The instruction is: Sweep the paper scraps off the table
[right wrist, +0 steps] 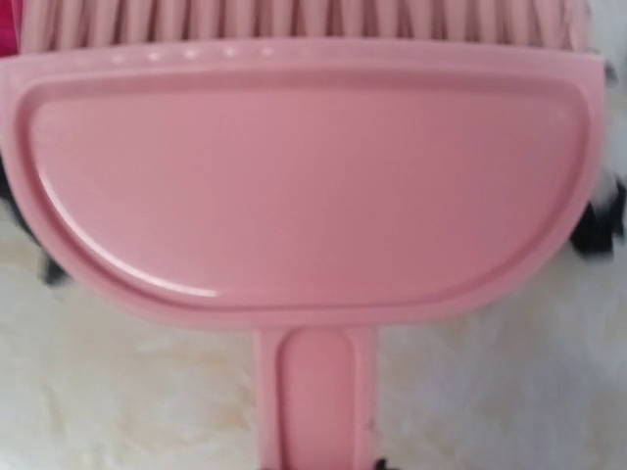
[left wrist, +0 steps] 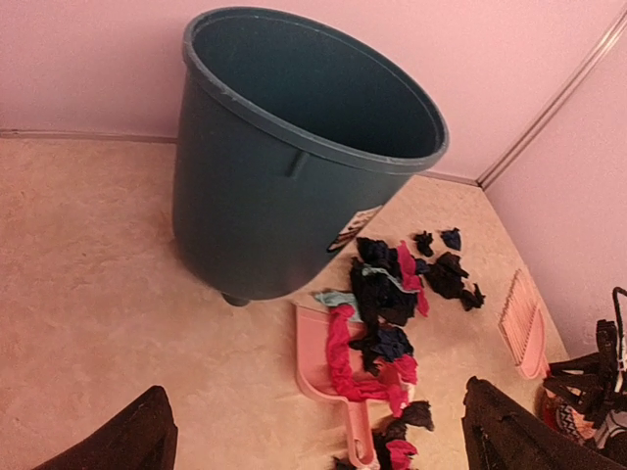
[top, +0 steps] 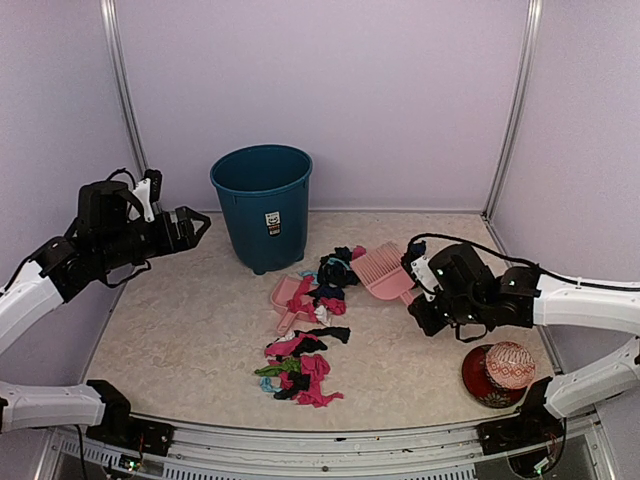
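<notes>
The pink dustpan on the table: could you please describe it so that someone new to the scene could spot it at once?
Start at the teal bin at the back of the table. Just in front of its base lies the dustpan, flat, with paper scraps partly on it. Unlike the pink brush to its right, it has no bristles.

The handle of the brush is running off the bottom edge; paper scraps are hiding part of the dustpan.
</notes>
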`<move>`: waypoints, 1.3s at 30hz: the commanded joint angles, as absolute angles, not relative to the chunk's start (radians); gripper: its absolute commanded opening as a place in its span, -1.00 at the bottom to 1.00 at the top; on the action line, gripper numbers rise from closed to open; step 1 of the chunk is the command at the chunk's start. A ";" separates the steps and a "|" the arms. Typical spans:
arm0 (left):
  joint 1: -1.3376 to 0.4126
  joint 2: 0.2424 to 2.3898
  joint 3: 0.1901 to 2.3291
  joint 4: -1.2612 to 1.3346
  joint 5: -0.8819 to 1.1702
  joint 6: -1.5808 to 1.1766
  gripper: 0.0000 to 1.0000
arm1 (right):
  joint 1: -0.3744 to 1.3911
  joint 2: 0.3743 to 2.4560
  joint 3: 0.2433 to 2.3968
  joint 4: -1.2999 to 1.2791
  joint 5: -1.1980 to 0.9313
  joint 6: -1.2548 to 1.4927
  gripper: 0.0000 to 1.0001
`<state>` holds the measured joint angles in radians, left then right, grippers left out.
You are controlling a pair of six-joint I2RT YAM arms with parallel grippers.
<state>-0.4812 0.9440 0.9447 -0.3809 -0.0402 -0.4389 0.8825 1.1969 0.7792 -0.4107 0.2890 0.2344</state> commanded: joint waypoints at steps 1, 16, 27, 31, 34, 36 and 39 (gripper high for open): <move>-0.519 0.918 0.924 -0.343 0.115 -0.537 0.98 | 0.913 1.145 0.764 -0.294 0.212 0.094 -1.00; -0.693 0.932 0.771 -0.127 0.354 -0.686 0.98 | 1.072 1.150 0.709 -0.117 0.072 -0.266 -1.00; -0.829 1.032 0.732 0.005 0.357 -0.719 0.98 | 1.105 1.198 0.735 -0.073 0.078 -0.375 -1.00; -0.863 1.091 0.742 0.041 0.362 -0.725 0.98 | 1.124 1.203 0.748 -0.050 0.073 -0.410 -1.00; -0.885 1.134 0.741 0.076 0.375 -0.739 0.97 | 1.140 1.207 0.752 -0.027 0.073 -0.438 -1.00; -0.898 1.151 0.740 0.097 0.377 -0.746 0.98 | 1.144 1.214 0.761 -0.021 0.072 -0.445 -1.00; -0.908 1.172 0.742 0.117 0.393 -0.751 0.96 | 1.149 1.220 0.770 -0.018 0.073 -0.452 -1.00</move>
<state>-0.8917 1.1538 0.7406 0.0414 0.3637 -0.7372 1.1339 1.2072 0.7284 -0.0727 0.0814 -0.4244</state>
